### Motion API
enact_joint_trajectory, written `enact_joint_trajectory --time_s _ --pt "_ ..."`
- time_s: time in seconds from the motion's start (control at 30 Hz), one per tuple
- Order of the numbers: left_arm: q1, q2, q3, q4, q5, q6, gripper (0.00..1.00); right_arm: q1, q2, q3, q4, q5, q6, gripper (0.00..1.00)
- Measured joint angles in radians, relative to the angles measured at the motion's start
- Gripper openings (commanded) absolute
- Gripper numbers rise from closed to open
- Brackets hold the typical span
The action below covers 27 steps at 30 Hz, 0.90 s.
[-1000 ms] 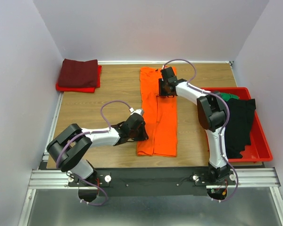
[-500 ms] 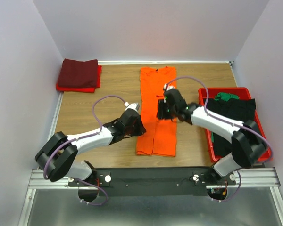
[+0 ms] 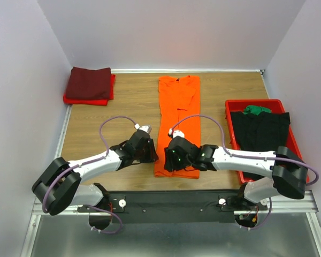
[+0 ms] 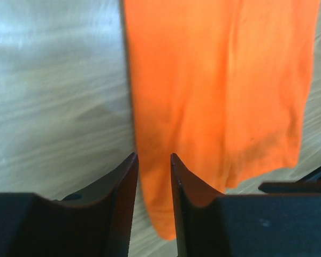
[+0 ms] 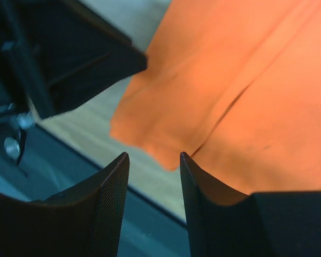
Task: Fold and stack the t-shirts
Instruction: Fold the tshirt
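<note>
**Orange t-shirt (image 3: 179, 115) lies as a long narrow strip on the surface (image 3: 123, 101), with both arms low at its near end.**
The left fingers (image 4: 125, 182) stand a little apart at its left edge and the right fingers (image 5: 115, 182) stand wider over its near hem; neither pair grips anything. The red tray (image 3: 228, 120) at the right holds a black t-shirt (image 3: 262, 131) and, at its far end, a green t-shirt (image 3: 255, 110). In the far left corner a maroon t-shirt (image 3: 89, 83) lies folded on a red t-shirt (image 3: 77, 100).

Overhead view spans table (image 3: 123, 107), wrist views close, sharing orange t-shirt (image 3: 179, 104)

Wood-grain table (image 3: 117, 115) boxed in by plain pale walls (image 3: 166, 32) on 3 sides, w/ metal rail (image 3: 48, 202) at near edge.
</note>
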Motion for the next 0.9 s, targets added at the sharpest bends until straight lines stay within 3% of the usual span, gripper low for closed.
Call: enact_joint_trajectory --time_s 0.27,0.67,0.9 --pt "0.0 -0.01 -0.035 -0.03 0.055 -0.003 0.47 0.079 0.008 -0.061 0.001 0.019 0.089 0.5" --pt "0.0 -0.005 -0.056 -0.022 0.111 -0.002 0.45 0.089 0.056 -0.071 0.032 0.031 0.161 0.49" --pt "0.0 -0.004 -0.058 -0.022 0.118 0.005 0.43 0.094 0.096 -0.072 0.05 0.032 0.181 0.42"
